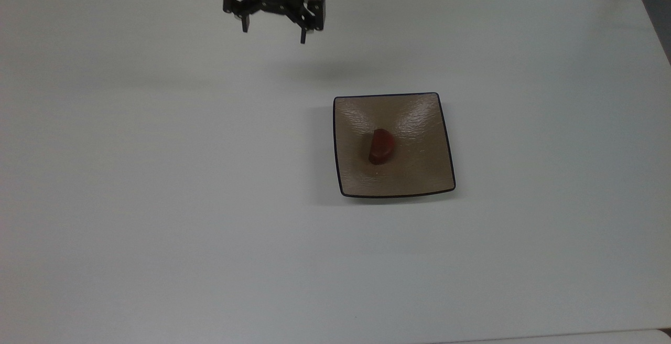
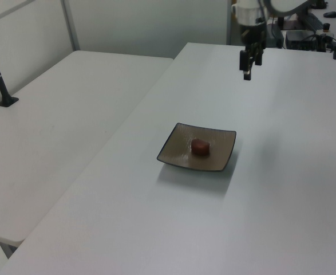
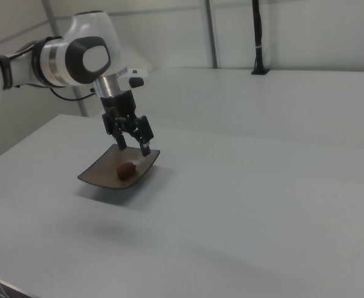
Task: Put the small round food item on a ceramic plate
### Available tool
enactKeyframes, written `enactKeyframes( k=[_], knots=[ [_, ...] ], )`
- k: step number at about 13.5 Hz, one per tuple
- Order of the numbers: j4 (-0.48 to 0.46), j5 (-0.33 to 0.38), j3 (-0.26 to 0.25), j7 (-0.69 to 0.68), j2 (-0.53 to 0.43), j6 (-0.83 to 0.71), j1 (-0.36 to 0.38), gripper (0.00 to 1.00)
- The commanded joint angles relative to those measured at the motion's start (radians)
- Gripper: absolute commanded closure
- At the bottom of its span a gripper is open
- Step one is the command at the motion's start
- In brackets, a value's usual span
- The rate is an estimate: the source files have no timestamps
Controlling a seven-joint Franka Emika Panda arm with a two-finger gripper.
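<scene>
Food, a small glossy reddish-brown lump [image 1: 381, 146] rounded on one side, lies alone near the middle of the square, shallow, brownish-tan ceramic plate [image 1: 419, 176], touching nothing but the plate's textured surface, so the placing looks done. The black two-finger gripper [image 1: 273, 28] hangs well apart from it, above the white table [image 1: 157, 202] toward the top view's top edge, its fingers [image 1: 303, 33] spread wide and empty. That spread suggests the lump was let go deliberately.

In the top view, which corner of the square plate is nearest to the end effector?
The ceramic plate's upper-left corner in the top view; the open end effector hangs beyond it, toward the top view's upper left. The food item lies mid-plate.
</scene>
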Motion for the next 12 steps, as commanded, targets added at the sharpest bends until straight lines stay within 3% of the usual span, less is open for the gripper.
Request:
enactKeyframes(
  k=[1,12],
  knots=[
    [-0.138,0.074,-0.005,-0.098,-0.133,0.063,-0.051,0.0],
    [-0.126,0.096,-0.033,-0.173,-0.136,0.011,-0.053,0.0]
  ],
)
